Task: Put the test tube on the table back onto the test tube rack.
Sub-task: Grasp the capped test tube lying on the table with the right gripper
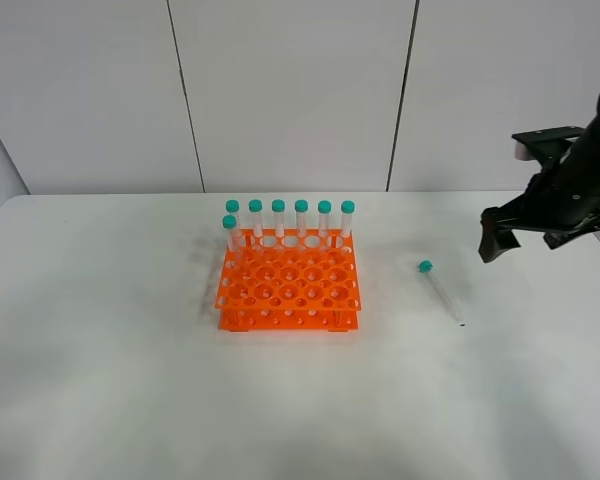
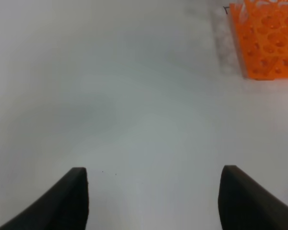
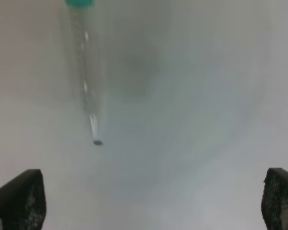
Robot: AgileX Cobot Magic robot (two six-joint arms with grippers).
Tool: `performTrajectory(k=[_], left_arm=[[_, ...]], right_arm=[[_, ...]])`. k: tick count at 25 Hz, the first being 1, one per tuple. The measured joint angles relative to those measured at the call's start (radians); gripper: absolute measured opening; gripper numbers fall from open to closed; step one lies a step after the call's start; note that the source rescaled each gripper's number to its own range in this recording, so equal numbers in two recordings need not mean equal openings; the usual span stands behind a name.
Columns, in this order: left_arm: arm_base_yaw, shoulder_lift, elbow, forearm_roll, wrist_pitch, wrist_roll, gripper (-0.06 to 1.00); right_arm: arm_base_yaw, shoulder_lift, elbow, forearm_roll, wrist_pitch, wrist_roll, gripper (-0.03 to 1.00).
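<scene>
The test tube (image 1: pixel 441 292), clear with a teal cap, lies flat on the white table (image 1: pixel 130 380) to the right of the orange test tube rack (image 1: pixel 288 285). Its cap points toward the back. It also shows in the right wrist view (image 3: pixel 85 72), ahead of my right gripper (image 3: pixel 149 199) and apart from it. My right gripper (image 1: pixel 520 240) hovers open and empty above the table, to the right of the tube and behind it. My left gripper (image 2: pixel 153 191) is open and empty over bare table, with the rack's corner (image 2: pixel 269 38) ahead of it. The left arm is out of the exterior view.
Several capped tubes (image 1: pixel 290 218) stand upright along the rack's back row, one more at the left of the second row. The grey panel wall (image 1: pixel 290 90) rises behind the table's back edge.
</scene>
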Motion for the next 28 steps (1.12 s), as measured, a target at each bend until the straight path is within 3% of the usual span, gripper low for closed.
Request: performTrajectory(k=[4, 9, 17, 28], left_arm=[[0.0, 0.0, 0.0, 0.0, 0.0, 0.0, 0.93], [0.0, 0.0, 0.0, 0.0, 0.0, 0.0, 0.93], [0.0, 0.0, 0.0, 0.0, 0.0, 0.0, 0.93], [0.0, 0.0, 0.0, 0.0, 0.0, 0.0, 0.93]], right_arm=[[0.066, 0.071, -0.005, 0.04, -0.043, -0.007, 1.0], [0.074, 0.152, -0.012, 0.069, -0.108, -0.008, 1.0], [0.074, 0.287, -0.127, 0.12, -0.088, -0.008, 1.0], [0.071, 0.387, -0.134, 0.113, -0.122, 0.026, 1.0]])
